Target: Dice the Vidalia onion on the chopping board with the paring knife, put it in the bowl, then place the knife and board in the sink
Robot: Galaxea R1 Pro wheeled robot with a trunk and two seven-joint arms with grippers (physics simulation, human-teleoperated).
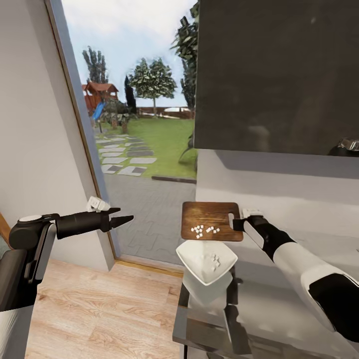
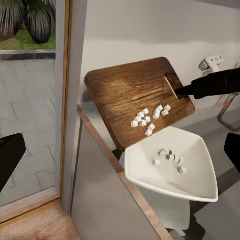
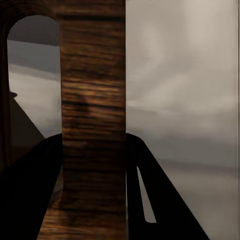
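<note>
Right gripper (image 1: pixel 240 223) had its fingers clamped on the chopping board (image 1: pixel 209 219) at the slot-handle edge, centre-right of the head frame; board held off the worktop (image 1: pixel 279 309), tilted over the bowl (image 1: pixel 207 260) just below it at lower centre; right wrist view showed the wood strip pinned between both dark fingers.

Risks: diced onion (image 1: pixel 204 230) mostly sat on the board's lower edge, only a few cubes in the bowl; bowl sat right at the worktop's left end, so too steep or too quick a tilt would likely throw cubes past the rim onto the floor (image 1: pixel 99 309); grip was on one edge only, so the board could pivot or slip.

Left gripper (image 1: pixel 124 219) hung at mid-left in front of the glass door (image 1: pixel 139 149), well apart from the board, fingers wide open, holding nothing; not in the way. Dark wall cabinet (image 1: pixel 276 75) filled the upper right, above the board. Couldn't make out knife or sink.
</note>
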